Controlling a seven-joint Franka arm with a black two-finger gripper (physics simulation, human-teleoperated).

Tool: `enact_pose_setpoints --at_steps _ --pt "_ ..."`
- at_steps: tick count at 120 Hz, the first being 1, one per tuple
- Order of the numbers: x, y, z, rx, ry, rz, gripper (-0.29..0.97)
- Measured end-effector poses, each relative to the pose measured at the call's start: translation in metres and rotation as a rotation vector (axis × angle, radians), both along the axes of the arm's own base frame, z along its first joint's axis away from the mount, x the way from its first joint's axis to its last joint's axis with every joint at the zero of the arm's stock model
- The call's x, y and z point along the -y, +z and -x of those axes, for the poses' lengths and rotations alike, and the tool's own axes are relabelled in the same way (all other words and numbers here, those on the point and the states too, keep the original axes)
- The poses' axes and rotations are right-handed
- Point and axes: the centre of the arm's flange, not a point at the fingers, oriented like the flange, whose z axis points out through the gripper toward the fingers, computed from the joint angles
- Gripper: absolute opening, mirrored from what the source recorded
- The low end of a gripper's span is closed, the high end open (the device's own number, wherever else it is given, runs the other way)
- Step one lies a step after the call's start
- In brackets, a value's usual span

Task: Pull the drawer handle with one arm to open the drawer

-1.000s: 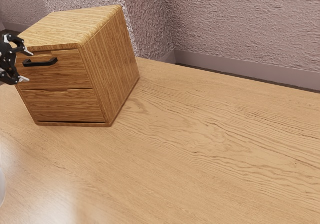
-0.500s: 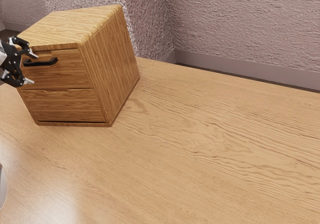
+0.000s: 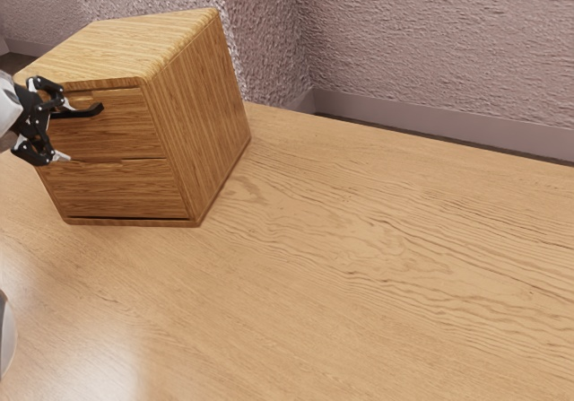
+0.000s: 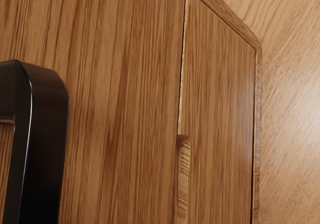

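A wooden cabinet [image 3: 193,105] with two drawers stands at the back left of the table. A black bar handle [image 3: 81,111] runs across the top drawer [image 3: 112,132], whose front looks flush with the cabinet. My black gripper [image 3: 61,132] comes in from the exterior view's left and is open, with its fingers spread one above the other at the handle's left end. The upper finger [image 3: 56,91] overlaps that end, and nothing is clamped. In the wrist view the handle [image 4: 35,149] looms close against the top drawer front [image 4: 125,83], with the lower drawer [image 4: 220,134] beside it.
The wooden table [image 3: 359,257] stretches wide to the exterior view's right and front. A rough grey wall [image 3: 430,33] with a baseboard runs behind the table. A pale rounded part [image 3: 4,329] of the arm shows at the lower left edge.
My gripper has moved toward the exterior view's right and slightly down, closing in on the left end of the handle. It has stayed open, and the drawer has not moved.
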Motion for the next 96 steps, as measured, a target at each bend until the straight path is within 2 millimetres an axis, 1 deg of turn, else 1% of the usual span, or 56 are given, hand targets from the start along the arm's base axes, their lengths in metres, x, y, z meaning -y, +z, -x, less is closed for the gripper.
enact_pose_setpoints --at_steps 42,71,76,84,96 --pt "-0.002 -0.005 0.003 -0.001 0.001 0.013 0.69" --pt "-0.005 -0.006 0.011 -0.005 0.006 0.023 0.62" --pt "-0.004 -0.004 0.013 -0.005 0.008 0.022 0.61" --pt "0.0 -0.001 0.014 -0.006 0.004 0.02 0.63" --pt "0.01 -0.002 0.009 -0.012 -0.012 0.021 0.66"
